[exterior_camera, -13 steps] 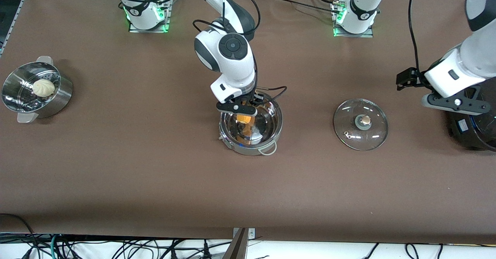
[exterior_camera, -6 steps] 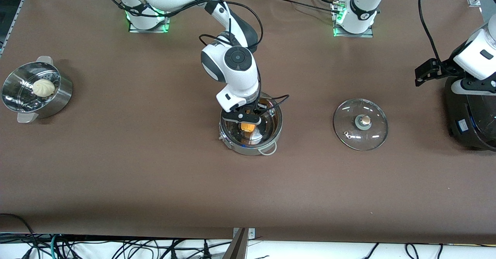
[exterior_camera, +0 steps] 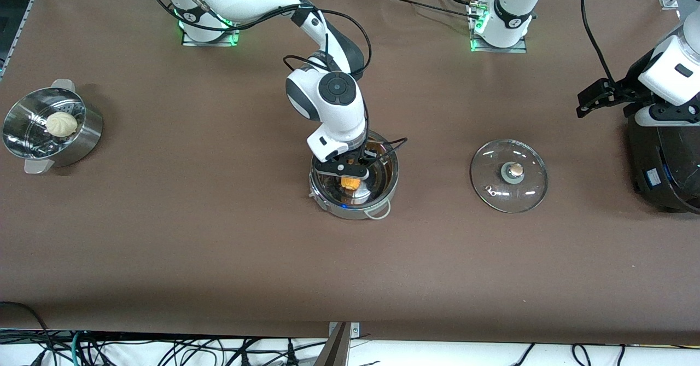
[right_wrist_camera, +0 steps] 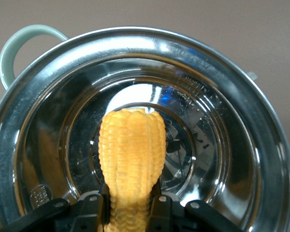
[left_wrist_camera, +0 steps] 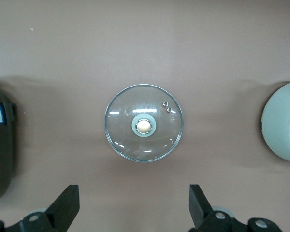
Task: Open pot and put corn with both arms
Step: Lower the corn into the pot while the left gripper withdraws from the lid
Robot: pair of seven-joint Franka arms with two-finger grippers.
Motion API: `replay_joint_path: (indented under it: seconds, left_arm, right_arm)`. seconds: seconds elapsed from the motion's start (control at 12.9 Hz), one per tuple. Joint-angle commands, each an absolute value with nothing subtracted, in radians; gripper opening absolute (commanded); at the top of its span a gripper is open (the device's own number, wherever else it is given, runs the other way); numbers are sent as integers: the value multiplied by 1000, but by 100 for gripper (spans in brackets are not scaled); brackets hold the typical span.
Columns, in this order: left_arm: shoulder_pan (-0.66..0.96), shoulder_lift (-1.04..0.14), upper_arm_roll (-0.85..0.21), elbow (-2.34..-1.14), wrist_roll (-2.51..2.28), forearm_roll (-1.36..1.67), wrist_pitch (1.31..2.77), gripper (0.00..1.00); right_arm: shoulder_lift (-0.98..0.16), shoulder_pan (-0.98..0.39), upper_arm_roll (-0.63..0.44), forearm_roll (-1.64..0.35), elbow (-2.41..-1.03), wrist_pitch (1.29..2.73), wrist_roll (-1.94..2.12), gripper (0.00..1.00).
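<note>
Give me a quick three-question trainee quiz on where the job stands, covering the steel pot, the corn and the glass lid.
1. True or false: the clear glass lid with the small round knob is sitting on the shallow shiny stainless-steel pot.
2. What does the right gripper hold? A) the yellow-orange corn cob B) a steamed bun C) nothing
3. Fill in: the left gripper, fingers spread, hangs over the ____.

Key
1. False. The lid lies flat on the brown table, beside the pot toward the left arm's end.
2. A. It is shut on the cob, down inside the open pot.
3. Lid; the left arm waits.
</note>
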State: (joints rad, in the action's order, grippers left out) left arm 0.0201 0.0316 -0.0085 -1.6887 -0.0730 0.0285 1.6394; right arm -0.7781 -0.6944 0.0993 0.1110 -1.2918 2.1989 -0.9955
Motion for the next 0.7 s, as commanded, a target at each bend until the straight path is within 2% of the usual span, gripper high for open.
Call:
replay_joint_path:
  seconds: [0.0, 0.08, 0.16, 0.23, 0.31, 0.39, 0.54, 0.62]
  left_arm:
    - [11, 72, -5, -1732, -71, 58, 1666, 100]
    - [11, 72, -6, -1730, -74, 54, 1666, 100]
    - [12, 68, -8, -1724, -74, 51, 1660, 100]
    - [12, 54, -6, -1707, -75, 49, 1654, 100]
    - [12, 37, -6, -1689, -75, 49, 1652, 100]
    - [12, 35, -6, -1686, -78, 49, 1651, 100]
    - [14, 32, -9, -1684, -77, 35, 1646, 100]
    - [15, 34, -11, -1681, -75, 11, 1616, 100]
  right_arm:
    - [-801, -707, 91, 132, -1250, 2197, -1020, 18]
    - [-801, -707, 91, 132, -1250, 2195, -1020, 32]
    - [-801, -707, 91, 132, -1250, 2197, -1020, 56]
    - [-801, -707, 91, 132, -1250, 2195, -1020, 67]
    - [-801, -707, 91, 132, -1250, 2195, -1020, 69]
    - [-801, -707, 91, 132, -1250, 2195, -1020, 76]
    - [-801, -707, 91, 153, -1252, 2195, -1020, 99]
    - [-801, -707, 91, 176, -1253, 2194, -1019, 99]
